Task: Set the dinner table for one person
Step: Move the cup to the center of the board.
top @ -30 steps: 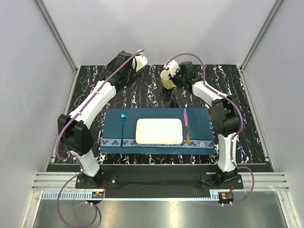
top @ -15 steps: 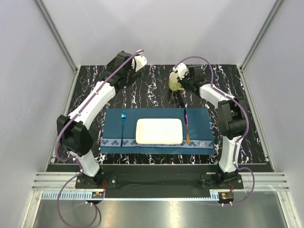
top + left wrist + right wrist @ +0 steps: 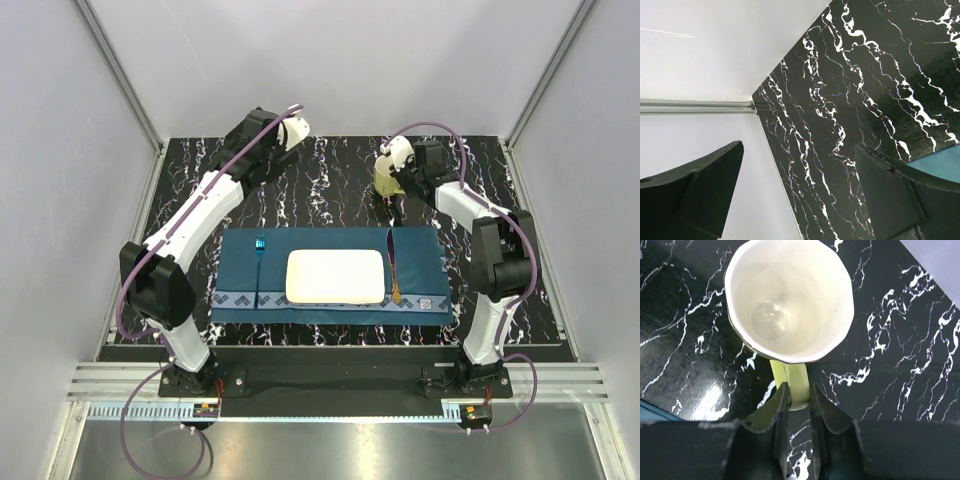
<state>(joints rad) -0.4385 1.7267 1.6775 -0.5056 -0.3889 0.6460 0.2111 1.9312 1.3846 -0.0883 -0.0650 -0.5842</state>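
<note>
One yellow-green mug (image 3: pixel 790 300) is upright, its handle (image 3: pixel 790 376) pinched by the right claw (image 3: pixel 799 392), likely for setting down beyond the knife (image 3: pixel 392 265); the left claw (image 3: pixel 800 195) hangs spread and empty.

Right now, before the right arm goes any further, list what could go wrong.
1. The right fingers pinch only the thin handle of the mug. The mug could swing or slip in that grip.
2. The far edge of the mat and the tip of the knife lie close to the mug, on its near side. Set down half on the mat, the mug might stand tilted or nudge the knife.
</note>
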